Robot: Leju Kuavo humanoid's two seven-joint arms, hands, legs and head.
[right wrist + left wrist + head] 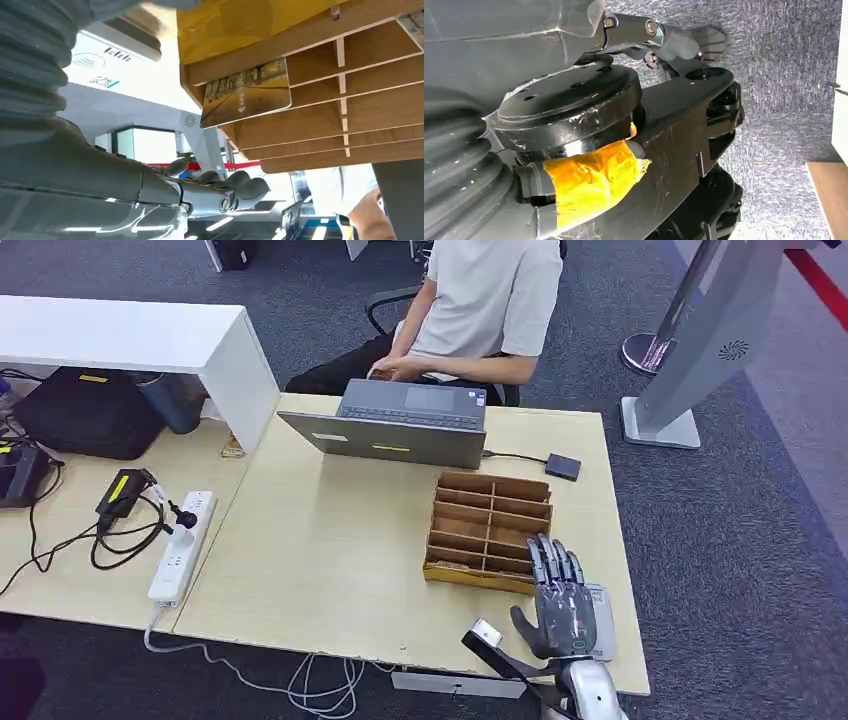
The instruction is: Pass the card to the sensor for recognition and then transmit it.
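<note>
Head view, itemised: my right hand flat, fingers spread, holding nothing, over the white sensor pad at the desk front-right corner, just beside the wooden divider rack. Laptop w/ yellow sticker strip; person seated behind it. Power strip on adjoining desk. Right wrist view: card, gold-toned print, text too small to read, sticking out of a rack slot; pad shows contactless-wave symbol, lettering blurred. My left hand: state can't tell.
</note>
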